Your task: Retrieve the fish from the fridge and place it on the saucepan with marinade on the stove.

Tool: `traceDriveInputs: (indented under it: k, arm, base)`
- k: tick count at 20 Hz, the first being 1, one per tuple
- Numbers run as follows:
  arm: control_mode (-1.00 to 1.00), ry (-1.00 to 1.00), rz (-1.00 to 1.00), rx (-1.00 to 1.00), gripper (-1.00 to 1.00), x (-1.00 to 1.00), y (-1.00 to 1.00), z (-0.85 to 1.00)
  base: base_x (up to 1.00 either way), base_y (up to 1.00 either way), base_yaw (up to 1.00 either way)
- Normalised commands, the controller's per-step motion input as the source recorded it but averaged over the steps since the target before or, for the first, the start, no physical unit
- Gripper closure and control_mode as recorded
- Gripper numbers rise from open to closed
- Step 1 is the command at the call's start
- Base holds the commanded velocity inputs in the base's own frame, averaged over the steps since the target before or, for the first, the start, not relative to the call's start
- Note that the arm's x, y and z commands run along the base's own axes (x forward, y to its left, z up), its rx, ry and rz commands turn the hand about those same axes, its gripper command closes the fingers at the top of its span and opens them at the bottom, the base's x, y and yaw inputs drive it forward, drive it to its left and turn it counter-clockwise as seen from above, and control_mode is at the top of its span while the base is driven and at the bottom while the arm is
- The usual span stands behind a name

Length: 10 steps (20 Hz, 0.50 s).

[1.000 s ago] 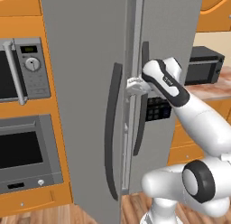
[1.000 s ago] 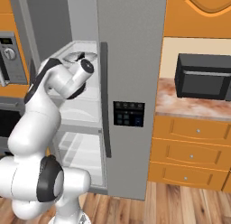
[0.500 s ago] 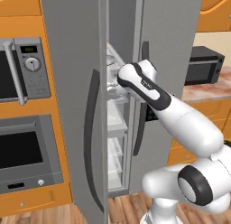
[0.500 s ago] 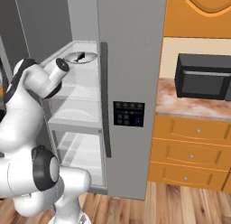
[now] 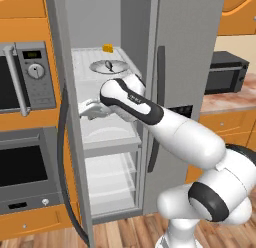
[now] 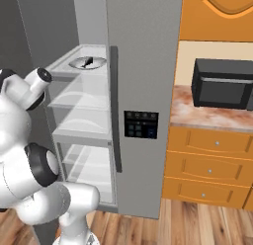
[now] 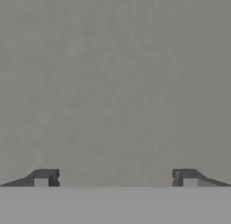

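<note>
Two steel doors front the fridge (image 5: pixel 185 52), and the left one stands swung wide at the left of the left base frame, its long dark handle (image 5: pixel 64 157) curving down toward the lower left corner. White shelves fill the open compartment at the frame's centre. On the top shelf, in the upper middle, a round plate (image 5: pixel 109 66) carries a small dark item that may be the fish, too small to identify; the same plate (image 6: pixel 87 62) appears at upper left in the right base frame. A small yellow block (image 5: pixel 107 48) sits just behind it, toward the back wall.

At mid-frame in the left base view the white arm reaches from the lower right across the opening, and the gripper (image 5: pixel 89 109) sits at the left edge of the compartment, close against the inner face of the open door. In the hand view its two dark fingertips (image 7: pixel 45 178) stand wide apart at the bottom corners, nothing between them, facing a flat grey surface.

On the shut right door, a black dispenser panel (image 6: pixel 141 124) sits at centre of the right base frame. At right, a black microwave (image 6: pixel 223 83) rests on a stone counter (image 6: pixel 207 115) above orange drawers (image 6: pixel 210 167). A built-in oven (image 5: pixel 22 167) and a control panel (image 5: pixel 34 77) occupy the left edge of the left base frame.
</note>
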Motion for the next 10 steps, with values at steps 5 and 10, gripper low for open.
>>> traceDriveInputs:
  k: [5, 10]
  arm:
    - [-1.0, 0.0, -0.01, 0.0, -1.0, 0.11, 0.15, 0.0]
    - [-1.0, 0.11, -0.19, 0.0, -1.0, 0.14, 0.03, 0.1]
  base:
    - [0.0, 0.0, 0.0]
    - [0.0, 0.0, 0.0]
